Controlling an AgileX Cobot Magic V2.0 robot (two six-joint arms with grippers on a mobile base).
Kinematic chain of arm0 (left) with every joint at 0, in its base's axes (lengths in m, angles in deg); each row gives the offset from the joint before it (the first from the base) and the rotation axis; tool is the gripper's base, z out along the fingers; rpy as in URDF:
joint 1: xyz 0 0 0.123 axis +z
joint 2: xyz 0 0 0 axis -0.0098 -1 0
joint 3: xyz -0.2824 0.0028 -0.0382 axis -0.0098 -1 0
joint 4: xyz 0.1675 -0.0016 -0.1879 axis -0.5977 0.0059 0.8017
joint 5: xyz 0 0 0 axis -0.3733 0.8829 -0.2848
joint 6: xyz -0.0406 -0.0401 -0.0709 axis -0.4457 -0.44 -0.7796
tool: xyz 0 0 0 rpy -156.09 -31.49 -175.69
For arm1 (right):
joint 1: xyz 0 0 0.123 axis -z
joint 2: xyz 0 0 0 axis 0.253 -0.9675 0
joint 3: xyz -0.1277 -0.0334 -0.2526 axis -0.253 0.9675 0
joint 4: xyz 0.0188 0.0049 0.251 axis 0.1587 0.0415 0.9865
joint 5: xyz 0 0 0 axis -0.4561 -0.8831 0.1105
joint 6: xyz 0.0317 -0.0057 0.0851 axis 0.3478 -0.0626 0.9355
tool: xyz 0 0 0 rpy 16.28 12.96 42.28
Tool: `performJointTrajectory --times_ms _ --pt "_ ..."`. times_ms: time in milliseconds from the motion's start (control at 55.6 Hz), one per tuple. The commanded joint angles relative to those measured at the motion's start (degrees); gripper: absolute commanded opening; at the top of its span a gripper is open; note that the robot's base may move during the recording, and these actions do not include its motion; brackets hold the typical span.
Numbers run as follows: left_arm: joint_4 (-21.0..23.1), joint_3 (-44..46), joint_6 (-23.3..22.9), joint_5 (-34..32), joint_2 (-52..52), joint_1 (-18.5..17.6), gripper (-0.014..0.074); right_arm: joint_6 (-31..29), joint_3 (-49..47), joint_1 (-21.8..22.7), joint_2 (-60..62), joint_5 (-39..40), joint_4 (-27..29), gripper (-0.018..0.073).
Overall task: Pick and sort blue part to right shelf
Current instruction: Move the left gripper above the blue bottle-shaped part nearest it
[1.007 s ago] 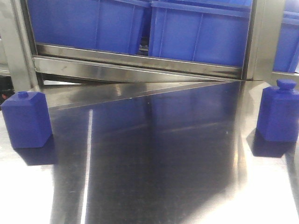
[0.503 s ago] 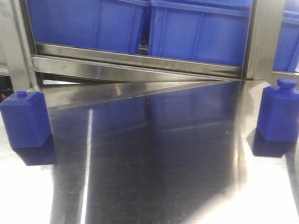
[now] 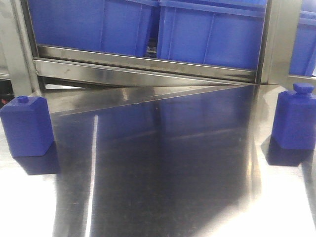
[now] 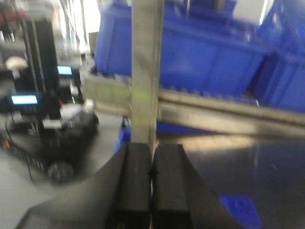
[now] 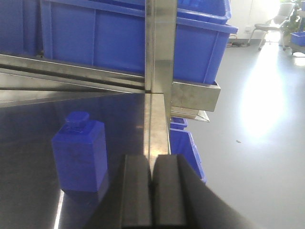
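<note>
The blue part [image 3: 27, 126], a square matte block with a tiny nub, stands at the left edge of the steel table [image 3: 163, 163]. A blue corner [image 4: 240, 210] shows low right in the blurred left wrist view, probably the same part. My left gripper [image 4: 151, 162] is shut and empty, above and to the left of it. A stainless shelf rack [image 3: 148, 66] of big blue bins [image 3: 212, 34] runs along the back; I cannot tell which section is the right shelf. My right gripper [image 5: 152, 164] is shut on nothing. Neither gripper shows in the front view.
A similar blue block with a wider cap [image 3: 295, 118] stands at the table's right edge, also left of the right gripper [image 5: 80, 150]. A steel post [image 5: 159, 57] rises ahead of the right gripper. Small blue bins [image 5: 186, 148] sit beyond the table edge. A black cart [image 4: 52, 133] stands on the floor.
Hardly anything: the blue part sits a touch further left in the front view than a second ago. The capped block has not moved.
</note>
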Motion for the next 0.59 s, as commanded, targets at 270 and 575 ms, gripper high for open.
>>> performJointTrajectory --times_ms 270,575 --pt "3.4 8.4 0.1 6.7 -18.5 -10.8 0.0505 -0.1 -0.4 0.3 0.6 5.4 0.1 0.0058" --pt "8.3 19.5 0.1 9.5 -35.3 -15.9 0.0653 -0.1 -0.4 0.3 0.6 5.4 0.1 0.0058"
